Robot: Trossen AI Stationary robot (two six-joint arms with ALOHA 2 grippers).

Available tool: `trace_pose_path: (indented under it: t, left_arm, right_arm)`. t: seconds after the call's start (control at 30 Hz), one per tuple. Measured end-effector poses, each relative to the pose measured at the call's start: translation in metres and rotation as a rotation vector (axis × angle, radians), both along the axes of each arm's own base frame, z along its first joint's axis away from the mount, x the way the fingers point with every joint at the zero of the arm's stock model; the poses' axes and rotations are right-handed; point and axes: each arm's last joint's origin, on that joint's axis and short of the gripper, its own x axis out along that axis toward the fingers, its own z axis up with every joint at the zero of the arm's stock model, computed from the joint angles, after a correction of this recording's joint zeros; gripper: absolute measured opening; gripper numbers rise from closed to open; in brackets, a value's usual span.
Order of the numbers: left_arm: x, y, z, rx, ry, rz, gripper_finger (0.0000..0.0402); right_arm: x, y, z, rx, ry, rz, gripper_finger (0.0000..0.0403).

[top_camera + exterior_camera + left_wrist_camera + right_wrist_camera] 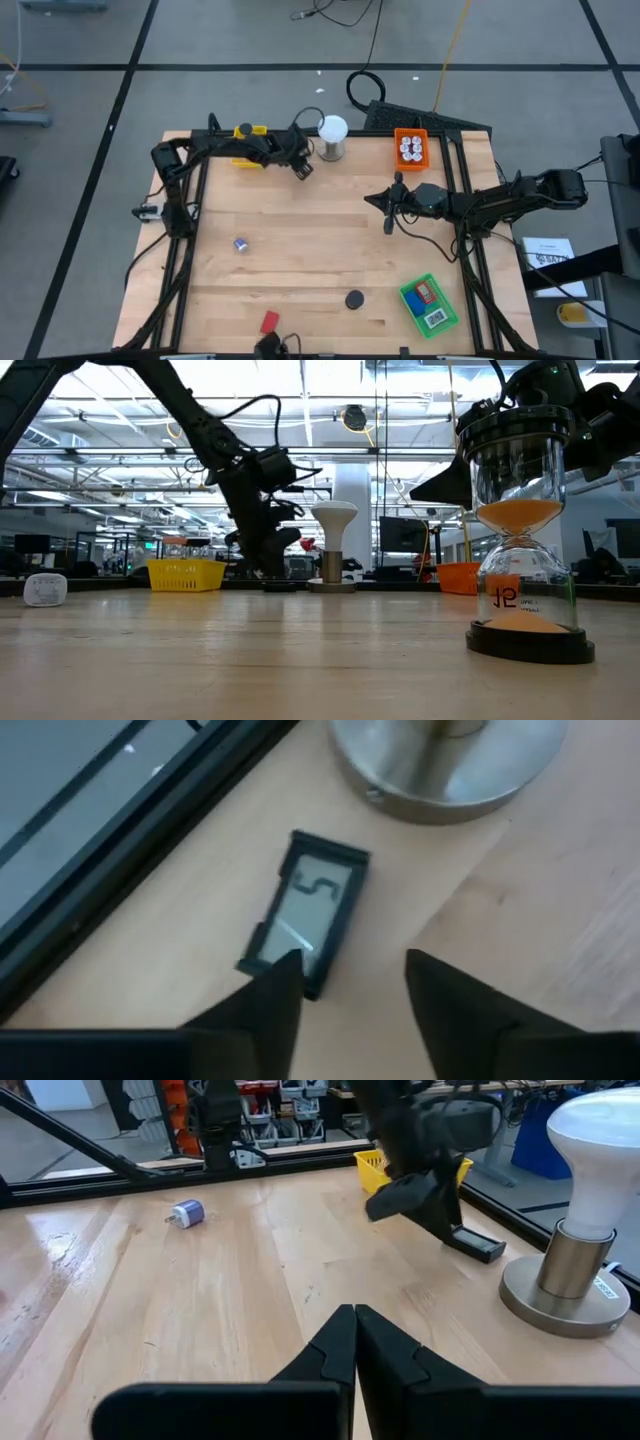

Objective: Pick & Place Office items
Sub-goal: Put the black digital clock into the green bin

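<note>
A flat black item with a grey display [305,910] lies face up on the table, close to the metal base of the white ball [332,135]. My left gripper [350,970] hovers open just above the item's near end, with nothing between its fingers; the right wrist view shows this gripper [410,1205] clear of the item [475,1242]. My right gripper [388,225] waits shut over the table's right half. A small blue and white bit [240,244], a red flat block [269,321] and an hourglass with black caps [525,540] rest on the wood.
A yellow tray [250,132] stands at the far left, an orange tray [410,148] with white pieces at the far right, and a green tray [430,303] with blue and red blocks near the right front. Bare wood lies in the table's middle.
</note>
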Motion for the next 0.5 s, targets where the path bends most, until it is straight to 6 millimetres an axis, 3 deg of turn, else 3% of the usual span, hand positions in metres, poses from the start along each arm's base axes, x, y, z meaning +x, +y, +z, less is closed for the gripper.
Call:
trace_pose_path:
  t: [0.27, 0.37, 0.5]
  left_arm:
    - [-0.015, 0.03, 0.0, 0.001, -0.028, -0.115, 0.0305]
    - [-0.018, 0.035, 0.0, 0.015, -0.019, -0.127, 0.0321]
    - [-0.023, 0.037, -0.002, -0.005, 0.016, -0.142, 0.0308]
  right_arm:
    - [0.0, 0.0, 0.0, -0.007, 0.002, 0.002, 0.0]
    - [0.0, 0.0, 0.0, -0.008, 0.004, 0.002, 0.0]
    - [0.0, 0.0, 0.0, -0.01, 0.006, 0.002, 0.0]
